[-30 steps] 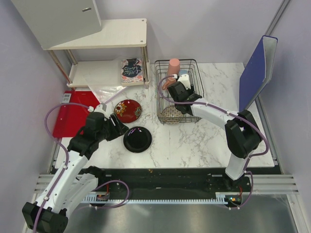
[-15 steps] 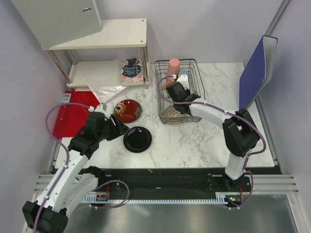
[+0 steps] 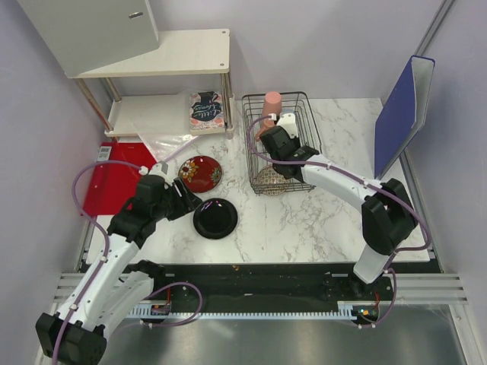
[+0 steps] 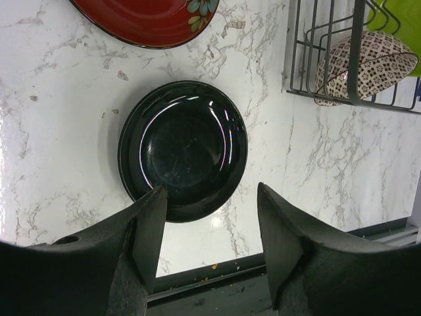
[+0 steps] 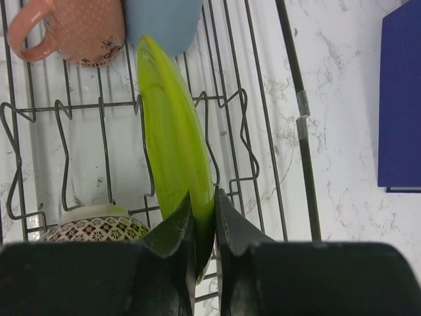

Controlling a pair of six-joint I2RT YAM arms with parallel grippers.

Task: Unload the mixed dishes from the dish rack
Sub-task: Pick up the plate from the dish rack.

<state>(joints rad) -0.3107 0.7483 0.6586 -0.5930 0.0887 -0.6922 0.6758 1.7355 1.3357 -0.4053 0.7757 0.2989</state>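
The black wire dish rack [image 3: 307, 103] stands at the back middle. My right gripper [image 5: 203, 217] is shut on the rim of the lime-green plate [image 5: 170, 138], which stands on edge among the rack's prongs [image 5: 231, 125]. The small pink mug [image 5: 75, 27] and the light-blue cup [image 5: 164, 21] lie beyond it, and the beige patterned bowl [image 5: 92, 227] is at the rack's near end. The tall pink cup [image 3: 271, 105] stands in the rack. The glossy black plate [image 4: 183, 148] and dark red plate [image 3: 200, 172] lie on the table. My left gripper [image 4: 210, 227] is open above the black plate's near edge.
A white metal-legged shelf [image 3: 171, 57] with a floral packet [image 3: 205, 110] stands at the back left. A red mat [image 3: 110, 179] lies at the left. A blue board [image 3: 402, 110] leans at the right. The rack's wires [image 4: 322, 59] are close to the black plate.
My right arm has risen slightly inside the rack with the green plate in its grip. The left arm has not moved.
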